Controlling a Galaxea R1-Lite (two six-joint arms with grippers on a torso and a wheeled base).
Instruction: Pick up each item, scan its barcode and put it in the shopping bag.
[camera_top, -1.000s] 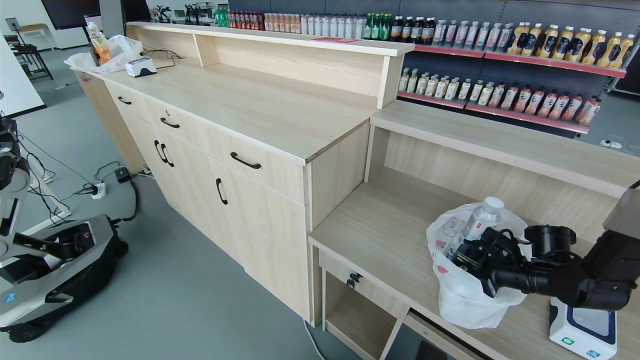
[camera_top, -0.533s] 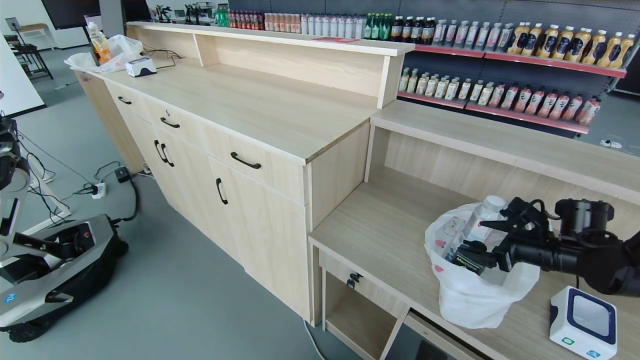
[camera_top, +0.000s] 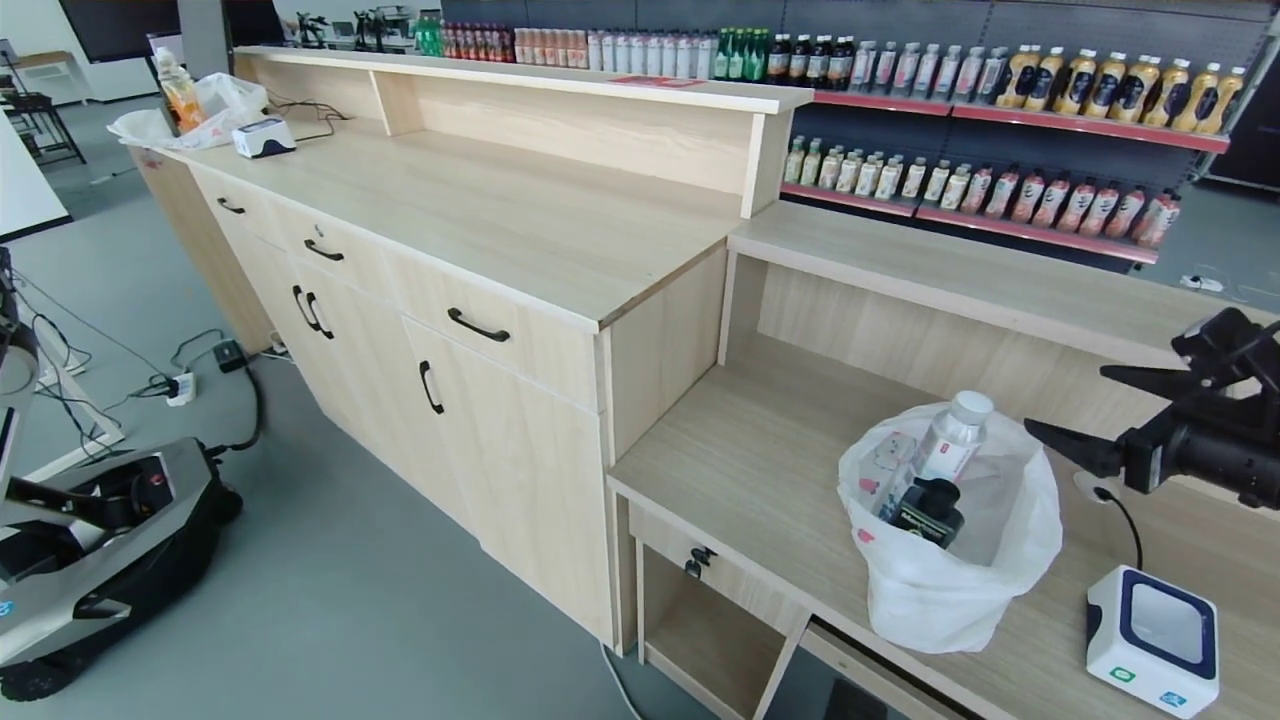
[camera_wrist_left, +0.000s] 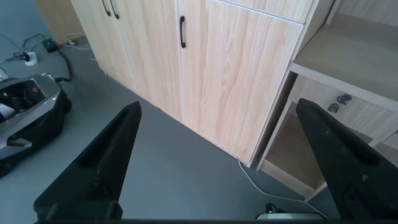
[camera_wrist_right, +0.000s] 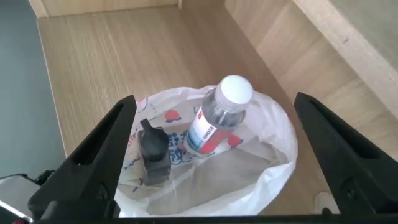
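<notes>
Packing looks well advanced: the shopping bag (camera_top: 940, 600) on the bench (camera_top: 760, 460) holds a clear bottle (camera_top: 950, 440) and a small dark jar (camera_top: 925, 512). The right hand (camera_top: 1068, 398) hangs near it, released and empty. The left hand (camera_wrist_left: 217, 107) is spread open too. Whether more items remain, I cannot tell.

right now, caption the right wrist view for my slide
Open right gripper faces a white plastic shopping bag holding a clear white-capped bottle and small black bottle.

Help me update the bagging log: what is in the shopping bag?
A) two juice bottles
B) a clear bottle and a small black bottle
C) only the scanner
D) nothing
B: a white-capped clear bottle and a small black bottle sit inside the shopping bag.
</notes>
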